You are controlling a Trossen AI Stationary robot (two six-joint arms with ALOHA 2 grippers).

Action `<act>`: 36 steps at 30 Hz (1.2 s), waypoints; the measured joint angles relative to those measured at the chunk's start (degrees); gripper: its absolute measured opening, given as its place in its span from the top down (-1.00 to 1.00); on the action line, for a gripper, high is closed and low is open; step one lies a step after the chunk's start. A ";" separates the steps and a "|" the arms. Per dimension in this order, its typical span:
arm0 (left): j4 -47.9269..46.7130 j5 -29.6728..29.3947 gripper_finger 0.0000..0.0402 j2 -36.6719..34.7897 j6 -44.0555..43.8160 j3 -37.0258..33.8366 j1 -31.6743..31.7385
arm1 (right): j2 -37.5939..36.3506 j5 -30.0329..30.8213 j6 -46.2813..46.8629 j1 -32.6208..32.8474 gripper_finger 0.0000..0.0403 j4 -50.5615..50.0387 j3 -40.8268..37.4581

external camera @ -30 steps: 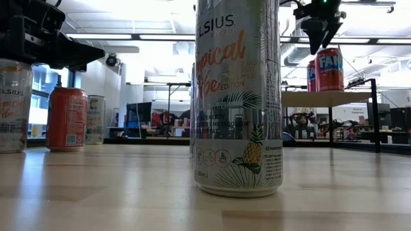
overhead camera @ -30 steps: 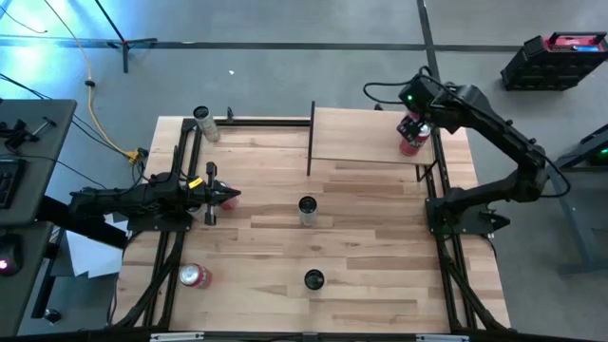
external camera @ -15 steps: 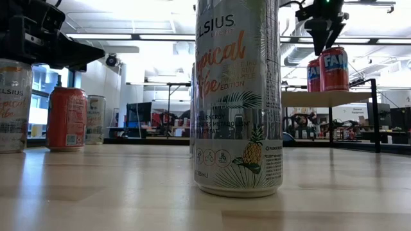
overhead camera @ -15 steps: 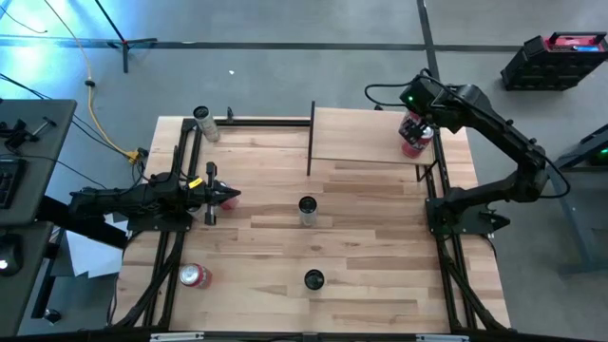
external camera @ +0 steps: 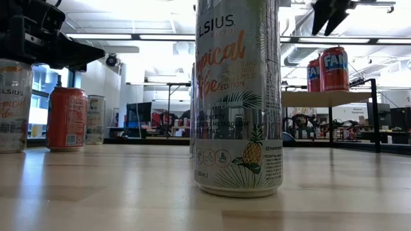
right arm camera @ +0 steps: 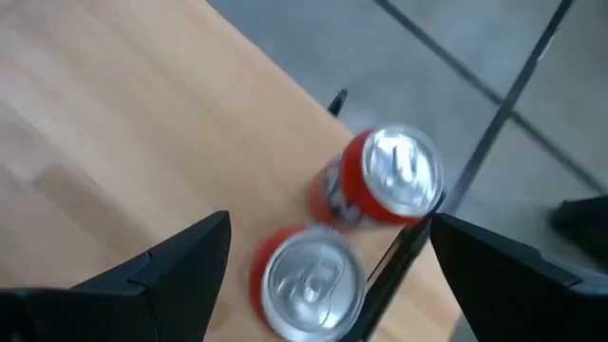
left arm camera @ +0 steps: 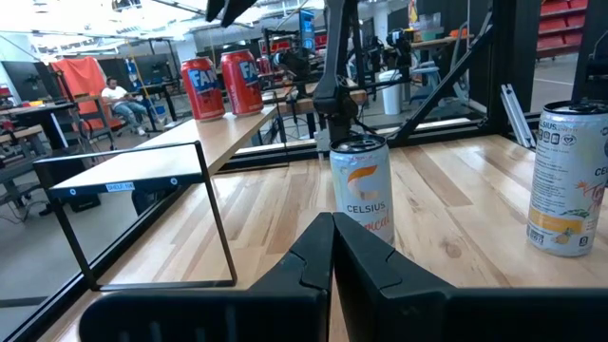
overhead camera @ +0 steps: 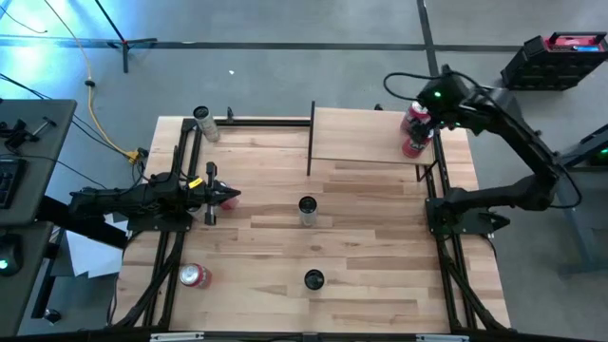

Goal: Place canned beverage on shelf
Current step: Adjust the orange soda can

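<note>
Right tool (external camera: 331, 16) above pale shelf (overhead camera: 361, 133), jaws apart

Right claw (external camera: 331, 14) cut off above (low view).

I see bright ceiling strip lights (external camera: 160, 36) glaring behind the cans; my right wrist view is motion-blurred

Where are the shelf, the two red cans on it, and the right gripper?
shelf (overhead camera: 356, 133), high view, bare board.
red cans (external camera: 332, 67), low view, side of the nearer can.
right gripper (right arm camera: 323, 256), right wrist view, between its open fingertips.
</note>
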 joint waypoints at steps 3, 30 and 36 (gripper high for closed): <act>0.00 0.00 0.98 -0.01 -0.01 0.00 0.00 | -2.00 -1.45 2.72 -0.60 -0.72 -2.44 0.00; 0.01 0.00 0.98 -0.01 0.00 0.00 0.01 | -9.75 -2.49 5.05 -0.60 -0.90 5.19 -13.90; -0.01 0.00 0.98 0.00 -0.01 0.00 0.00 | -9.79 -1.35 9.37 -0.60 -0.92 4.10 -16.25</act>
